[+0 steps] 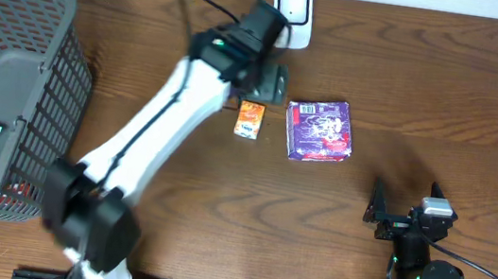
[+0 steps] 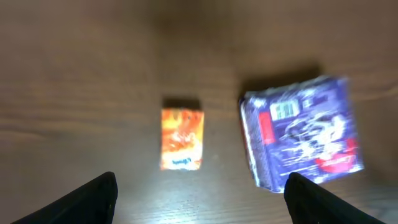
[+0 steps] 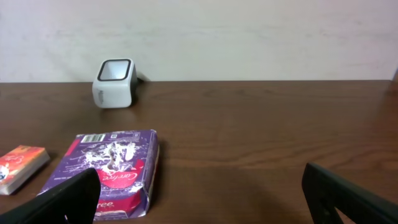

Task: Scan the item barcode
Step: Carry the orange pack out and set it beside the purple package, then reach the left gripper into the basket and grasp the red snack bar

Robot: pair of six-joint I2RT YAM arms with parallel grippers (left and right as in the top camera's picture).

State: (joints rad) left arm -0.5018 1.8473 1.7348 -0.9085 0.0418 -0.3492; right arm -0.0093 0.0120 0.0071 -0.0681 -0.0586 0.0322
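Overhead view: both my claws are empty, with two items lying on the table near the scanner.
At far left stands the grey basket (image 1: 46, 86), with packets inside. My left claw (image 2: 202, 180) hangs over the wooden table (image 1: 427, 85), fingers spread wide with nothing between them. Below it the small orange box (image 2: 182, 139) lies flat. The white scanner (image 1: 294, 14) stands behind at the far edge. Just right of the box, not touching it, lies the purple packet (image 2: 305, 134), a barcode on its top face. My right claw (image 3: 200, 171), well off to the right, gapes wide and holds nothing.
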